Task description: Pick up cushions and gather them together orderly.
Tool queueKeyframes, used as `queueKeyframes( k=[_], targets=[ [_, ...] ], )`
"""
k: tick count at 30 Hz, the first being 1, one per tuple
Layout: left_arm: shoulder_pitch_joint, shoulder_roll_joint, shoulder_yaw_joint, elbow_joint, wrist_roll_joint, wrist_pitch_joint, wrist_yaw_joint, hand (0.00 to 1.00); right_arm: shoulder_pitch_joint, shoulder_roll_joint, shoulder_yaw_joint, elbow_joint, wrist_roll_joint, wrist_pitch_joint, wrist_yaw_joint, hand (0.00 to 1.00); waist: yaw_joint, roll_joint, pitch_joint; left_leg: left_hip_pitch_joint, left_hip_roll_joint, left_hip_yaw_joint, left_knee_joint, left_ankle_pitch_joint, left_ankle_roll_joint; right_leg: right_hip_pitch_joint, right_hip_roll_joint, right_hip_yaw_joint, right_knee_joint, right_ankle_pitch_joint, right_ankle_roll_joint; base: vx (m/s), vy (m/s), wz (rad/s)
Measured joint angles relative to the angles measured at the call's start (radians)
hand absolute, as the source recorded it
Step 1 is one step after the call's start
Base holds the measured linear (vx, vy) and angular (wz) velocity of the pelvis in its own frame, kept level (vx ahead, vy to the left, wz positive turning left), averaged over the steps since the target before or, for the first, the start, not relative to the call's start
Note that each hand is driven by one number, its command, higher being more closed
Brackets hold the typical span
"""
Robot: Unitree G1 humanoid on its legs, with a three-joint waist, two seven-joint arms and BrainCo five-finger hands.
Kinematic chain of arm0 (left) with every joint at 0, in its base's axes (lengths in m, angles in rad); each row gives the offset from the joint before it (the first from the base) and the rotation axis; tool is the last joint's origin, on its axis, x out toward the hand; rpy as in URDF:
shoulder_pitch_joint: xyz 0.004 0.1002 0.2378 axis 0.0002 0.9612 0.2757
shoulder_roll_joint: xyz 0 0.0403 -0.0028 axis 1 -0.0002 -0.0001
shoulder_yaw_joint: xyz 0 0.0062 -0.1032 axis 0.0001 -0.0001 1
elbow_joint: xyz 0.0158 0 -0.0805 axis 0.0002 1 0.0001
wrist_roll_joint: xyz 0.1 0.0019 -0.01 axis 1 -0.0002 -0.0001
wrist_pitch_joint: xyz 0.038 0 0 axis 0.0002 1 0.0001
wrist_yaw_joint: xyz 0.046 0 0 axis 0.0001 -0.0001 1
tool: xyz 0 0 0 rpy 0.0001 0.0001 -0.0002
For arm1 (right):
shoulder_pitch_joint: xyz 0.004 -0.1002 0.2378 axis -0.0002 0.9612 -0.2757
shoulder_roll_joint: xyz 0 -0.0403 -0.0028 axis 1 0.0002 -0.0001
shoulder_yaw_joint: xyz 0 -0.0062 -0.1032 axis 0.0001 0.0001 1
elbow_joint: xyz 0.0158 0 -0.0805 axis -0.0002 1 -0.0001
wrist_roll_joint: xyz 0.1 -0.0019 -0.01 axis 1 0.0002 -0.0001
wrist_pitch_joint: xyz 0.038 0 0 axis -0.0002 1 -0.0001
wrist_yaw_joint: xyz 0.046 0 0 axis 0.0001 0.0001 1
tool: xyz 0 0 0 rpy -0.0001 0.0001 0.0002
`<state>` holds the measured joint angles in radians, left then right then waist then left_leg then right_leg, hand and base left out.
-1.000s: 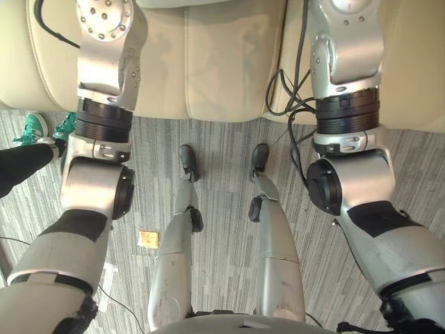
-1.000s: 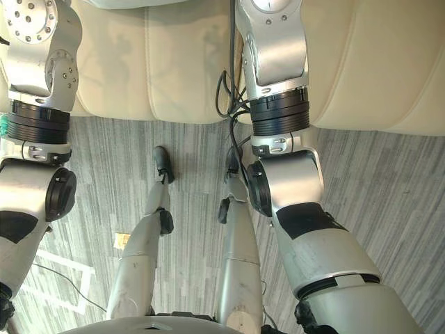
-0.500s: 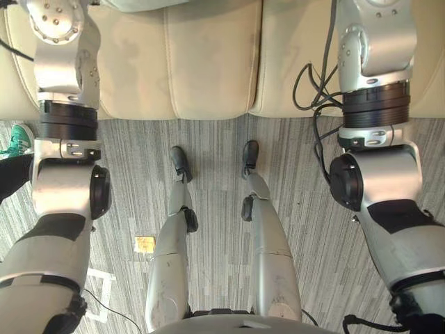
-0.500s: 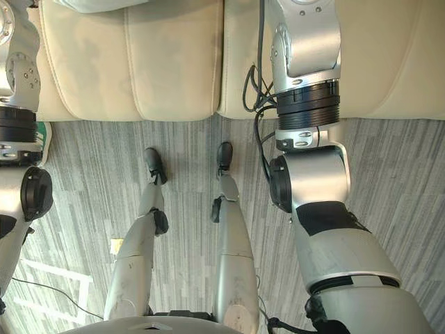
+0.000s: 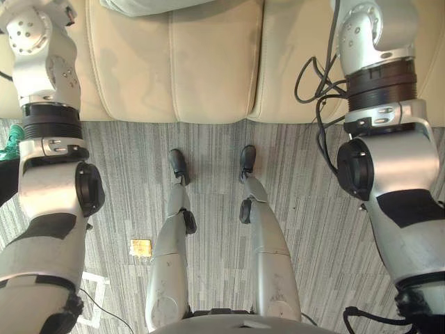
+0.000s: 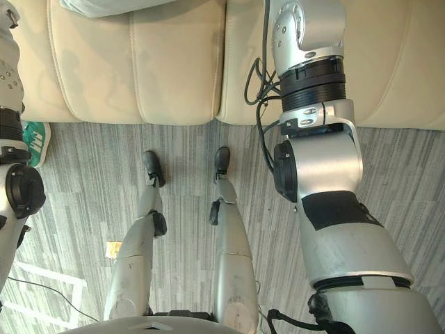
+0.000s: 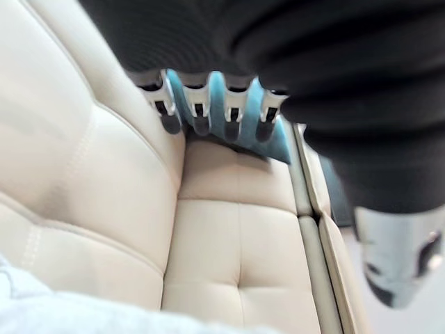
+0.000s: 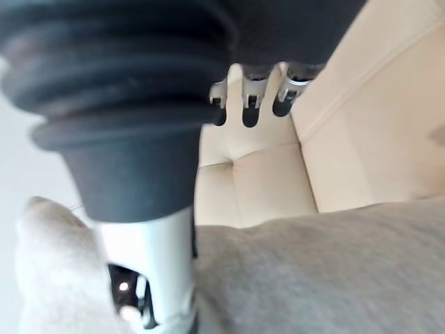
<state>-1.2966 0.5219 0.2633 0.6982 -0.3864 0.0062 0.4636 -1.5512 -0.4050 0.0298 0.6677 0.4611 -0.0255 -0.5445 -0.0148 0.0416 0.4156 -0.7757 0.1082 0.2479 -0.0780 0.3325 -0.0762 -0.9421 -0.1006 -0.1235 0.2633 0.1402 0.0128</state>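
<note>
Left hand (image 7: 199,110) and right hand (image 8: 250,97) hang open and empty over the sofa (image 5: 208,62); the grey cushion (image 8: 334,264) is judged soft and light, best pinched at its edge.

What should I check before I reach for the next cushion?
1. Left robot hand free: ok, fingers straight, nothing held.
2. Right robot hand free: ok, fingers straight, nothing pinched.
3. Target for the left: ok, teal cushion lies just past its fingertips, against the sofa back.
4. Target for the right: ok, grey cushion lies beside its thumb.
5. Cushions gathered: cannot tell how far apart the two are.
6. Bystander clearance: not ok, a person's green shoe is close beside the left arm.
</note>
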Motion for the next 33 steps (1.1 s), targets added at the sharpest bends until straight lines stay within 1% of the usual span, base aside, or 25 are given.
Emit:
queueKeyframes(
  k=[2, 5, 6, 8, 12, 13, 18, 19, 20, 23, 25, 27, 29, 30, 31, 33],
  targets=[
    [0.003, 0.0, 0.034, 0.001, -0.046, 0.002, 0.014, 0.0, 0.0, 0.009, 0.006, 0.023, 0.031, 0.0, 0.0, 0.0, 0.006, 0.0, 0.0, 0.001, 0.001, 0.0, 0.0, 0.0, 0.0, 0.005, 0.001, -0.001, -0.008, 0.004, 0.0, -0.04, 0.021, -0.01],
    [0.003, 0.0, 0.053, 0.001, -0.065, 0.001, 0.019, 0.0, 0.0, 0.027, 0.009, 0.03, 0.046, 0.0, 0.0, 0.0, 0.011, 0.0, 0.0, 0.003, 0.001, -0.001, 0.0, 0.0, 0.0, 0.01, 0.002, -0.002, -0.015, 0.009, 0.0, -0.01, 0.007, 0.0],
    [0.003, -0.001, 0.052, 0.001, -0.084, 0.001, 0.025, 0.0, 0.0, 0.045, 0.019, 0.054, 0.047, 0.0, 0.001, 0.0, 0.011, 0.0, 0.0, 0.008, 0.003, -0.004, 0.0, 0.0, 0.0, 0.026, 0.005, -0.007, -0.032, 0.017, 0.0, 0.0, 0.0, 0.0],
    [0.0, -0.002, 0.049, 0.001, -0.087, 0.001, 0.026, 0.0, 0.0, 0.056, 0.041, 0.07, 0.048, 0.004, 0.002, 0.0, 0.01, 0.002, -0.001, 0.014, 0.004, -0.01, 0.0, 0.0, 0.0, 0.04, 0.005, -0.016, -0.044, 0.02, 0.0, -0.03, 0.019, 0.05],
    [-0.01, -0.008, 0.047, 0.001, -0.104, -0.006, 0.027, 0.0, -0.004, 0.073, 0.047, 0.07, 0.057, 0.003, 0.012, 0.0, 0.015, 0.003, -0.001, 0.014, 0.005, -0.027, 0.0, -0.001, -0.001, 0.059, 0.006, -0.033, -0.064, 0.025, -0.001, -0.02, 0.023, 0.09],
    [-0.01, -0.015, 0.043, 0.001, -0.116, -0.007, 0.03, 0.0, -0.007, 0.079, 0.047, 0.07, 0.079, 0.001, 0.012, 0.0, 0.019, 0.003, -0.001, 0.014, 0.005, -0.033, 0.0, 0.0, -0.001, 0.068, 0.006, -0.041, -0.077, 0.029, 0.0, -0.02, 0.03, 0.08],
    [-0.017, -0.021, 0.021, 0.001, -0.131, -0.011, 0.029, 0.0, -0.062, 0.078, 0.076, 0.099, 0.121, -0.003, 0.012, 0.0, 0.039, 0.003, -0.001, 0.01, 0.004, -0.045, 0.0, 0.003, -0.003, 0.075, 0.004, -0.051, -0.085, 0.033, 0.002, -0.01, 0.049, 0.05],
    [-0.017, -0.021, 0.016, 0.001, -0.133, -0.013, 0.029, 0.0, -0.067, 0.079, 0.078, 0.099, 0.128, -0.004, 0.013, 0.0, 0.04, 0.003, -0.001, 0.01, 0.004, -0.047, 0.0, 0.004, -0.004, 0.076, 0.004, -0.053, -0.085, 0.033, 0.002, -0.01, 0.049, 0.1],
    [-0.02, -0.022, 0.002, 0.001, -0.139, -0.017, 0.026, 0.0, -0.079, 0.078, 0.085, 0.099, 0.142, -0.014, 0.015, 0.0, 0.042, 0.003, -0.001, 0.011, 0.004, -0.057, 0.0, 0.01, -0.013, 0.084, 0.004, -0.06, -0.089, 0.033, 0.002, -0.02, 0.039, 0.09],
    [-0.02, -0.022, -0.013, 0.001, -0.142, -0.018, 0.013, 0.0, -0.087, 0.069, 0.085, 0.099, 0.151, -0.023, 0.021, 0.0, 0.045, 0.003, -0.001, 0.014, 0.004, -0.061, 0.0, 0.01, -0.013, 0.091, 0.003, -0.067, -0.089, 0.032, 0.002, -0.03, 0.041, 0.08],
    [-0.02, -0.022, -0.017, 0.0, -0.141, -0.02, 0.007, 0.0, -0.087, 0.05, 0.085, 0.099, 0.172, -0.022, 0.021, 0.0, 0.047, 0.003, -0.001, 0.016, 0.004, -0.064, 0.0, 0.01, -0.013, 0.095, 0.002, -0.071, -0.089, 0.032, 0.002, -0.04, 0.043, 0.05],
    [-0.012, -0.022, -0.03, -0.003, -0.141, -0.028, -0.002, 0.0, -0.08, 0.012, 0.08, 0.097, 0.173, -0.022, 0.023, 0.0, 0.048, 0.003, -0.001, 0.023, 0.003, -0.071, 0.0, 0.01, -0.013, 0.106, 0.001, -0.076, -0.089, 0.032, 0.001, -0.06, 0.051, 0.06],
    [0.028, -0.022, -0.029, -0.041, -0.146, -0.032, -0.013, 0.0, -0.054, -0.019, 0.054, 0.072, 0.182, -0.023, 0.032, 0.0, 0.048, 0.003, -0.001, 0.032, 0.003, -0.072, 0.0, 0.01, -0.013, 0.115, 0.001, -0.077, -0.089, 0.031, 0.001, -0.06, 0.037, 0.03],
    [0.109, -0.021, -0.027, -0.115, -0.154, -0.046, -0.013, 0.0, 0.014, -0.063, 0.021, -0.006, 0.18, -0.024, 0.037, 0.0, 0.05, 0.003, -0.001, 0.042, 0.003, -0.073, 0.0, 0.01, -0.013, 0.124, 0.001, -0.077, -0.088, 0.03, 0.0, -0.05, 0.027, 0.0],
    [0.145, -0.021, -0.025, -0.143, -0.159, -0.049, -0.013, 0.0, 0.047, -0.08, 0.01, -0.035, 0.179, -0.023, 0.039, 0.0, 0.05, 0.003, -0.001, 0.046, 0.003, -0.073, 0.0, 0.01, -0.013, 0.127, 0.0, -0.077, -0.088, 0.03, 0.0, -0.05, 0.025, 0.01],
    [0.312, -0.021, 0.0, -0.257, -0.16, -0.063, -0.013, 0.0, 0.198, -0.165, -0.049, -0.154, 0.156, -0.018, 0.04, 0.0, 0.051, 0.003, -0.001, 0.064, 0.002, -0.074, 0.0, -0.001, -0.018, 0.144, 0.0, -0.078, -0.08, 0.015, 0.003, -0.05, 0.015, 0.03]
  ],
)
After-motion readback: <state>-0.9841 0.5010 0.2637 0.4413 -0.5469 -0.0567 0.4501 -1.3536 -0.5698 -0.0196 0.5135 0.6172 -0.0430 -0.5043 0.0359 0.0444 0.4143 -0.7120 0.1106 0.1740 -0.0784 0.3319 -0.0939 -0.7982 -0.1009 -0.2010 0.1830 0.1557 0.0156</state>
